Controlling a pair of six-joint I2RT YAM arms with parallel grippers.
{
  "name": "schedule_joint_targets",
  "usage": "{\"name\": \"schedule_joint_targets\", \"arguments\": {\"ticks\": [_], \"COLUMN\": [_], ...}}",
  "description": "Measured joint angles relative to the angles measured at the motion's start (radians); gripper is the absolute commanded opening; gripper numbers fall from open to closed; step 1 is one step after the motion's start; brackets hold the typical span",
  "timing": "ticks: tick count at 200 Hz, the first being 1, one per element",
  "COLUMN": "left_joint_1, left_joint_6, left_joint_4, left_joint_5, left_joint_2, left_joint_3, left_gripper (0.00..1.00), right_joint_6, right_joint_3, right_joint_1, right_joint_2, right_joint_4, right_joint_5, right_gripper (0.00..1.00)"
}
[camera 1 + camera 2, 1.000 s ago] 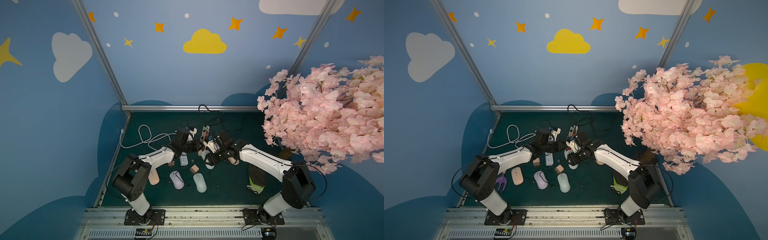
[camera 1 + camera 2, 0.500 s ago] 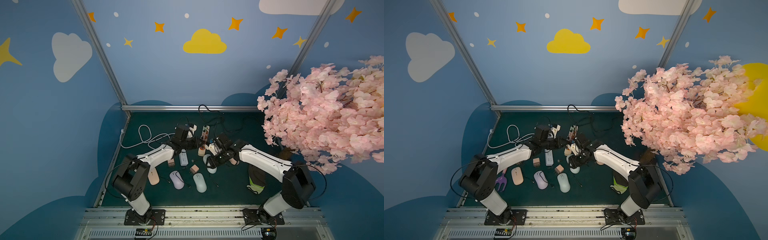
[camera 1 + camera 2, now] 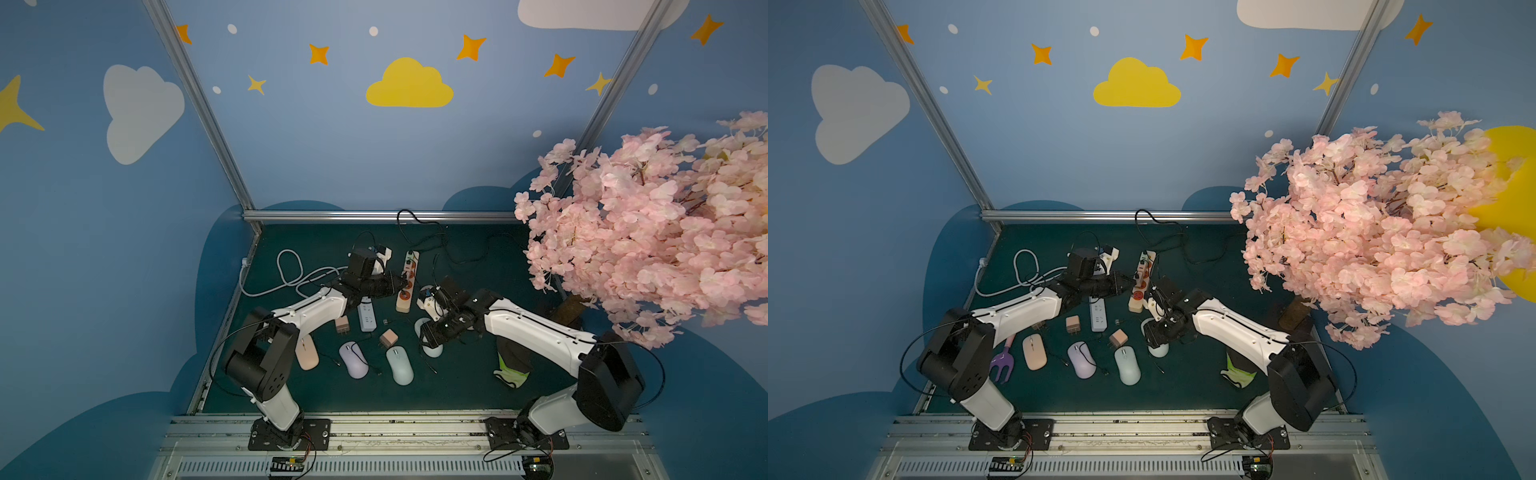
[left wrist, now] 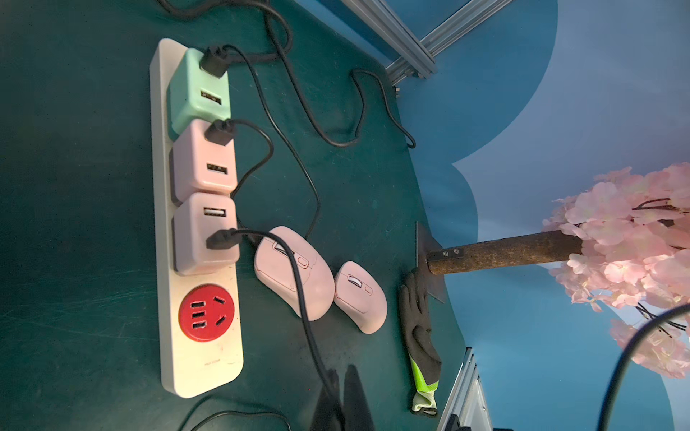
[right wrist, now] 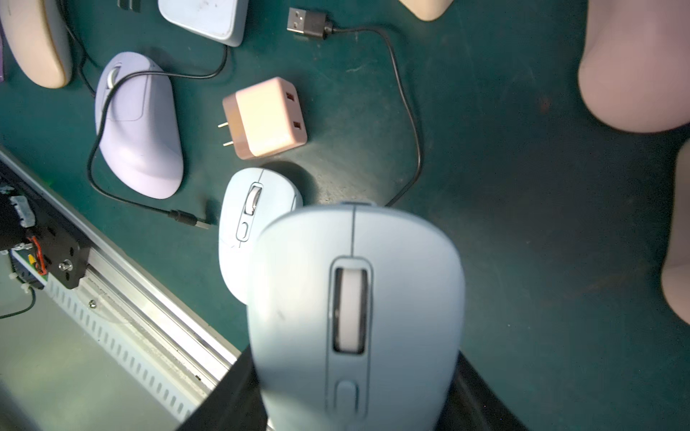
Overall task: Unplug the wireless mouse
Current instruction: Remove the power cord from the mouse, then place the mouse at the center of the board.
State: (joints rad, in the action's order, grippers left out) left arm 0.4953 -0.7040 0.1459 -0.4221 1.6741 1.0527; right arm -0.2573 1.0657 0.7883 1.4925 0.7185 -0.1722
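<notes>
I see R jaws, half-open round blue mouse (image 5: 291, 298), now pulled back from power strip (image 4: 201, 365). L jaws shut, pinching black cable (image 4: 303, 306) beside strip. Unplug prob. underway.

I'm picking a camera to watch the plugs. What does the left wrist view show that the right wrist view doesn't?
Left wrist only: three plugged-in chargers with a cable in each, red socket, glove, trunk. Right wrist only: blue mouse held close up, second blue mouse, lilac mouse, loose charger, USB plug. Both: green mat; perhaps the pink mice, just blurred edges in the right wrist view.
</notes>
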Motion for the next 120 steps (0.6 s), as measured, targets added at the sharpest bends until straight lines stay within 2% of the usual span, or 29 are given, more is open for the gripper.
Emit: {"name": "schedule_joint_targets", "arguments": {"ticks": [91,120], "left_joint_1": [-0.004,-0.003], "left_joint_6": [0.014,0.031], "left_joint_4": [-0.011,-0.026], "left_joint_5": [-0.010,-0.016], "left_joint_2": [-0.001,-0.024], "left_joint_3": [-0.006,-0.053], "left_gripper": [0.04,0.04], "right_joint_6": [-0.065,-0.080], "right_joint_3": [-0.068,-0.065], "right_joint_1": [0.002,-0.001], "right_joint_2": [-0.031,0.012], "right_joint_4": [0.036,0.075], "right_joint_5": [0.088,0.132], "right_gripper": [0.00,0.00]}}
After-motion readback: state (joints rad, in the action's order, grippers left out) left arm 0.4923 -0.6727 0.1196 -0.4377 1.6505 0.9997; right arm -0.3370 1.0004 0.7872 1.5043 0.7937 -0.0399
